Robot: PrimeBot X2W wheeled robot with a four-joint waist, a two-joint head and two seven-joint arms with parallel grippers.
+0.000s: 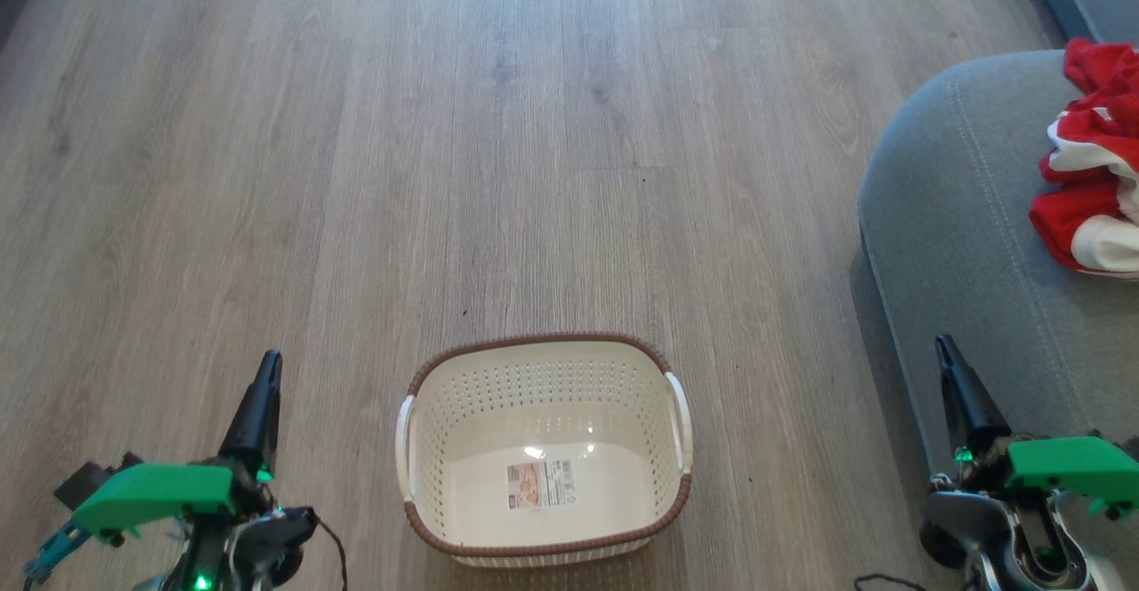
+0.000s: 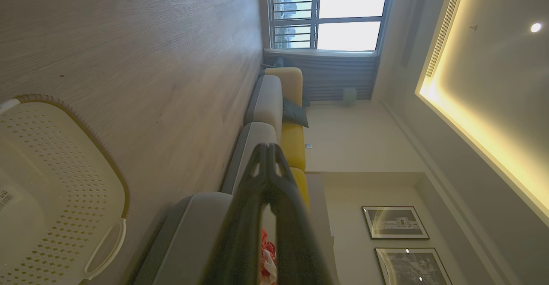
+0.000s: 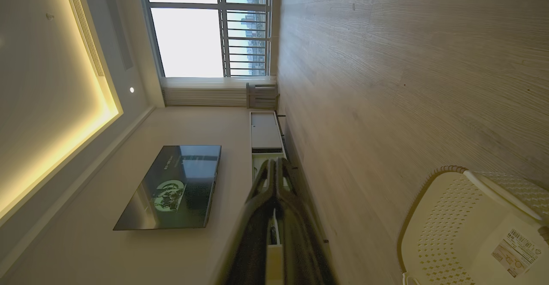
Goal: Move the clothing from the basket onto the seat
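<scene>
Basket [image 1: 543, 339] is empty; red-and-white clothing [image 1: 1090, 182] lies on grey seat [image 1: 961, 244]. Left end effector [image 1: 269, 358] and right end effector [image 1: 943, 344] are closed, empty. Task judged complete; park both clear of the rim.

The basket [image 1: 543, 386] stands on the floor [image 1: 498, 128] at the lower middle of the head view, with a label [image 1: 540, 484] on its bottom. The seat [image 1: 961, 244] is to the basket's right, apart from it, and the clothing [image 1: 1090, 173] lies on the seat toward its right side. The basket sits between the 2 grippers: the left gripper [image 1: 269, 364] to its left, the right gripper [image 1: 944, 349] to its right, over the seat's near edge. In the right wrist view a screen [image 3: 171, 186] hangs on a wall, a cabinet [image 3: 265, 130] stands against that wall, and a window [image 3: 206, 27] lies beyond.
</scene>
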